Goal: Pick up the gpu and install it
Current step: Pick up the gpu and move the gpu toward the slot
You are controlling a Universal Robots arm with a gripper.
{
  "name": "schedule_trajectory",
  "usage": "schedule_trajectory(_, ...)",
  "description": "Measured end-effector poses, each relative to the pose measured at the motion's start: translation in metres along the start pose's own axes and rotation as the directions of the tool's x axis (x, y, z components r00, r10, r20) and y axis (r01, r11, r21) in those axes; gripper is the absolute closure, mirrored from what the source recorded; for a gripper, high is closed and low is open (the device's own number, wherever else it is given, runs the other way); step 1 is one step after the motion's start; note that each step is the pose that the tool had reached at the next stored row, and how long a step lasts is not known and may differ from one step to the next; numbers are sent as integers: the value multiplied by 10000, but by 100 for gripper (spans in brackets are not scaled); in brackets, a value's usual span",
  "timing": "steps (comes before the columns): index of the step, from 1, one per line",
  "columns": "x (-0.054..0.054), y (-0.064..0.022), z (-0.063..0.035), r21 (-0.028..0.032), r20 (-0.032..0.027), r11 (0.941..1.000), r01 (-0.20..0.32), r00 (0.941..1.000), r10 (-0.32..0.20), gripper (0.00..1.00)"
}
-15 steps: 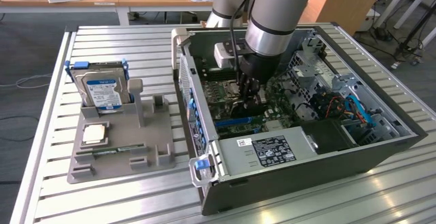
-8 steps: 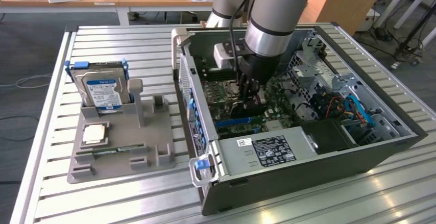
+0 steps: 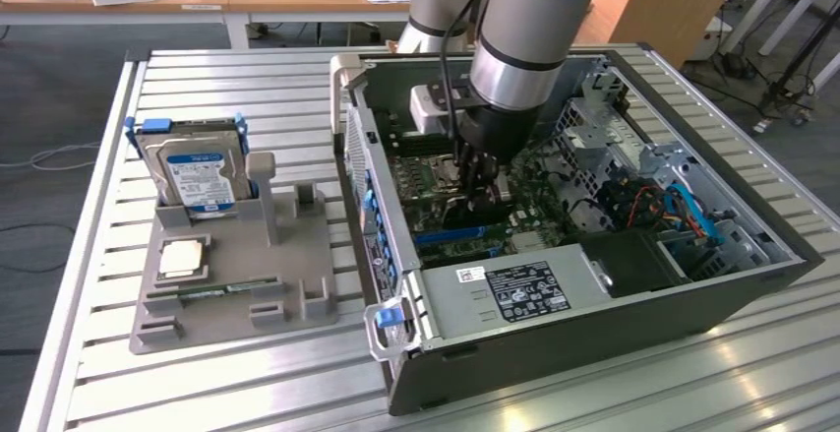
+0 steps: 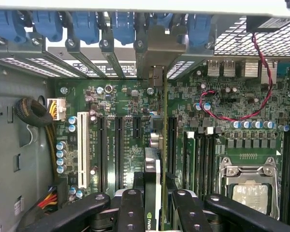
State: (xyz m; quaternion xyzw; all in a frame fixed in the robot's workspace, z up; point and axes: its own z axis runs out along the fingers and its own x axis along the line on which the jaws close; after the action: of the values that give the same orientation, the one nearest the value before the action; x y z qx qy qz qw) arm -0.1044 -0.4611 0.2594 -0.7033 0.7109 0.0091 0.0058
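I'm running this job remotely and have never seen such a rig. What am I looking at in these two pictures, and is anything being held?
The machine is a single robot arm with a fingered end effector. The exterior view comes from a camera off the arm. It shows the arm reaching down into an open computer case that lies on a slatted metal table. On the exterior view's left sits a grey holder with a hard drive standing in it, and a processor chip lying flat and a memory stick standing on its long edge. The wrist view's camera rides on the arm and looks at the green motherboard. There the end effector is shut on the gpu, seen edge-on over the slots. I cannot tell whether it is seated.
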Motion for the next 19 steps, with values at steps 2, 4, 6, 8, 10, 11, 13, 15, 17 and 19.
schedule_trajectory(2,0,8,2,44,0,10000,9,10000,-9,73)
schedule_trajectory(4,0,10,2,49,1,10000,10,10000,-10,73)
schedule_trajectory(6,0,15,3,54,1,10000,11,10000,-11,73)
schedule_trajectory(8,0,16,3,57,1,10000,14,10000,-14,73)
schedule_trajectory(10,0,18,3,60,1,10000,14,10000,-14,73)
schedule_trajectory(11,0,19,3,65,1,10000,15,10000,-15,73)
schedule_trajectory(13,1,20,3,75,1,10000,19,10000,-19,73)
schedule_trajectory(15,1,24,4,84,1,10000,27,10000,-27,73)
schedule_trajectory(17,0,24,3,84,1,10000,28,10000,-28,73)
schedule_trajectory(19,1,24,3,84,2,10000,37,10000,-37,73)
